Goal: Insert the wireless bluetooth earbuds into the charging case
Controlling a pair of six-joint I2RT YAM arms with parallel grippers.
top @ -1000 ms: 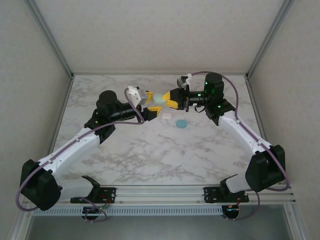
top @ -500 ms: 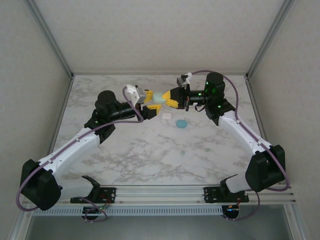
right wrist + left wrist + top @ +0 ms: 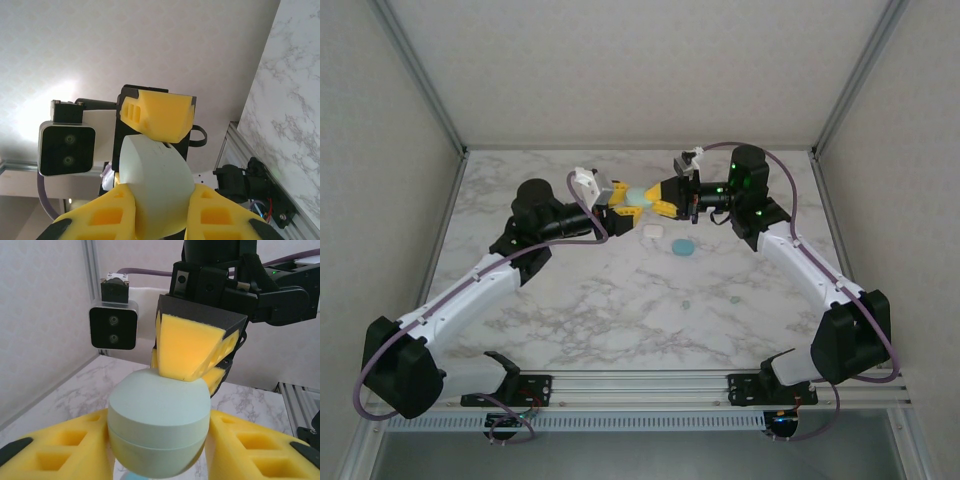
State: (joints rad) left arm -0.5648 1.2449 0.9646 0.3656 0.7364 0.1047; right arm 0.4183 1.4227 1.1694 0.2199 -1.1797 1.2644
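The left gripper [image 3: 160, 440] is closing around the closed green charging case [image 3: 159, 410] that the right gripper holds aloft, likely to take it over next, while the earbuds [image 3: 686, 303] lie on the bench [image 3: 570, 300] well apart from both

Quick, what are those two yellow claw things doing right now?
Left tool: closing around the pale green charging case.
Right tool: closed on the same case, from the opposite side.
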